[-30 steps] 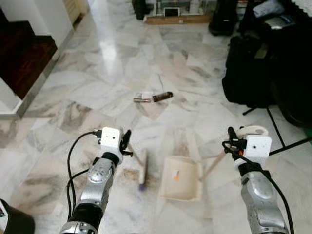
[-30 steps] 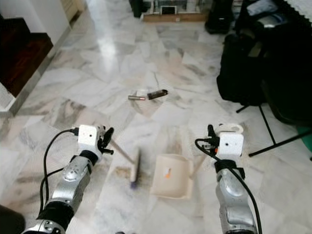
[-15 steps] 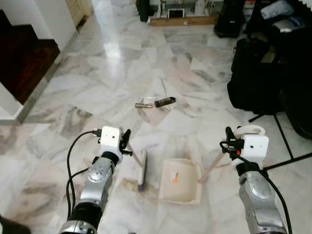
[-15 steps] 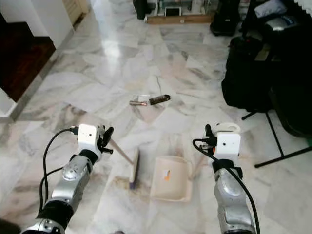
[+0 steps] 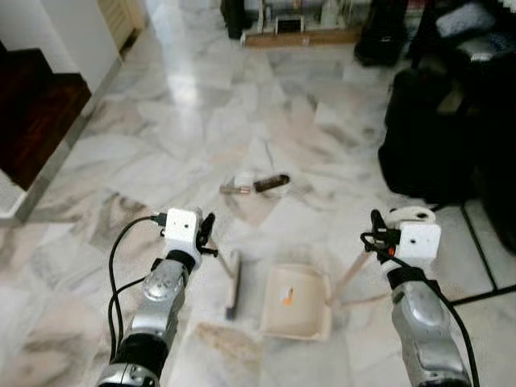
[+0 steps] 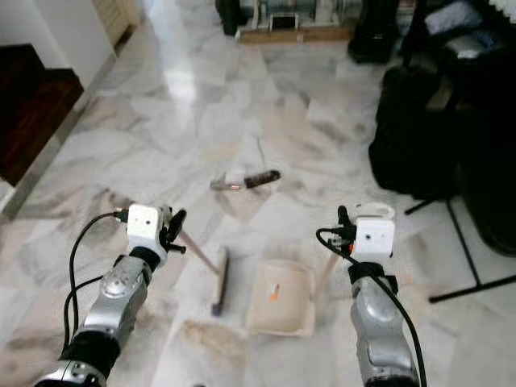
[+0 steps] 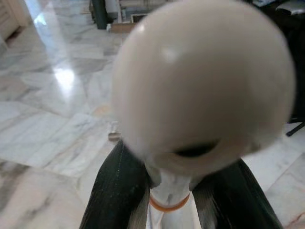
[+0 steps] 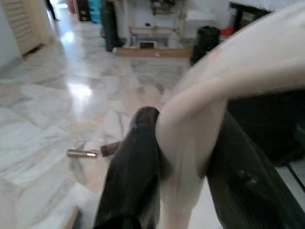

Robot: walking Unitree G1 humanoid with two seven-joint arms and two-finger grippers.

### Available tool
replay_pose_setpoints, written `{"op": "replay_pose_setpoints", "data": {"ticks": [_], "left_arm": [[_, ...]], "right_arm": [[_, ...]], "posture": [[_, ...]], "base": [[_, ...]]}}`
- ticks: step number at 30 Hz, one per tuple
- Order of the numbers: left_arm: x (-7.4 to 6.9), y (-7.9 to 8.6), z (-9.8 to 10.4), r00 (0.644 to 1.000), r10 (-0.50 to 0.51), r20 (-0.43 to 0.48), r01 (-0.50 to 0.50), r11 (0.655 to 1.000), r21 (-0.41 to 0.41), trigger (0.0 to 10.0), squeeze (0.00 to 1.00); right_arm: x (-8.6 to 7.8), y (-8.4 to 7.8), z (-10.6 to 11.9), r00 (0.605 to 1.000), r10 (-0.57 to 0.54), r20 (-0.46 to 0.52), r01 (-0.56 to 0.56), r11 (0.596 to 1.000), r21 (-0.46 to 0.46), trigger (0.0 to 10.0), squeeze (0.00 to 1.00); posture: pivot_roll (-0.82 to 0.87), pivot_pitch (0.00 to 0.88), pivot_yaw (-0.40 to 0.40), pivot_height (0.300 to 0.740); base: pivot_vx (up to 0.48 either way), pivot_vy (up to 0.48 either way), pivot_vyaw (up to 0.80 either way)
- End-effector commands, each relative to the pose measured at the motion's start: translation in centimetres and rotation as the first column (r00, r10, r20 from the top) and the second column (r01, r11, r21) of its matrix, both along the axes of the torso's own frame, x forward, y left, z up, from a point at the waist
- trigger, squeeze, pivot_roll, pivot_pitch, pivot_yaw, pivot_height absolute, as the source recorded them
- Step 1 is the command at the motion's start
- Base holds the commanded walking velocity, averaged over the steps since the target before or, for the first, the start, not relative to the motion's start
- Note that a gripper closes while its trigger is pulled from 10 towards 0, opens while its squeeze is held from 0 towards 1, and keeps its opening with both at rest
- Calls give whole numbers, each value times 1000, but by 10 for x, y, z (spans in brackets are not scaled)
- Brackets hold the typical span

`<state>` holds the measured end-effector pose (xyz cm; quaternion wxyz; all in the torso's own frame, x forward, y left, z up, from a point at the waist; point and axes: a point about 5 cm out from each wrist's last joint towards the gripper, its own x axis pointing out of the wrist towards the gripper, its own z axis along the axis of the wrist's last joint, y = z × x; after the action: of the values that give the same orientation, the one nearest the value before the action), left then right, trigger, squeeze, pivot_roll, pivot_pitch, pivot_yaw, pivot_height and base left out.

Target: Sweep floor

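My left gripper is shut on the thin handle of a hand brush, whose head rests on the marble floor. In the left wrist view the handle's round cream end sits between the black fingers. My right gripper is shut on the long handle of a cream dustpan lying flat just right of the brush. An orange scrap lies in the pan. The right wrist view has the cream handle clamped between the fingers. Ahead on the floor lie a dark tube and a small metal cylinder.
Black bags and a thin black stand leg crowd the right side. A dark wooden step and a white wall corner border the left. A brownish stain marks the floor near me. Low furniture stands far ahead.
The whole view has shifted as I moved forward. Brush and dustpan have slid forward off the brownish stain, which now lies behind them, and are closer to the tube and cylinder.
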<state>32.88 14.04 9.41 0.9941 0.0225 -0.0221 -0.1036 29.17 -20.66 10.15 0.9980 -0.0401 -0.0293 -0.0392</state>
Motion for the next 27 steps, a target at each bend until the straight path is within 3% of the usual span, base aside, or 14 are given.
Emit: {"op": "replay_pose_setpoints", "data": {"ticks": [1, 27], "left_arm": [[3, 6, 10, 999, 17, 49, -18, 1000, 17, 10000, 0], [8, 8, 18, 996, 47, 74, -48, 999, 0, 10000, 0]], "right_arm": [[1, 3, 8, 999, 20, 48, -20, 1000, 1, 10000, 0], [11, 7, 30, 991, 43, 127, -44, 999, 8, 10000, 0]], "posture": [[-15, 97, 50, 740], [-2, 101, 37, 740]], "base": [[379, 0, 0], [381, 0, 0]]}}
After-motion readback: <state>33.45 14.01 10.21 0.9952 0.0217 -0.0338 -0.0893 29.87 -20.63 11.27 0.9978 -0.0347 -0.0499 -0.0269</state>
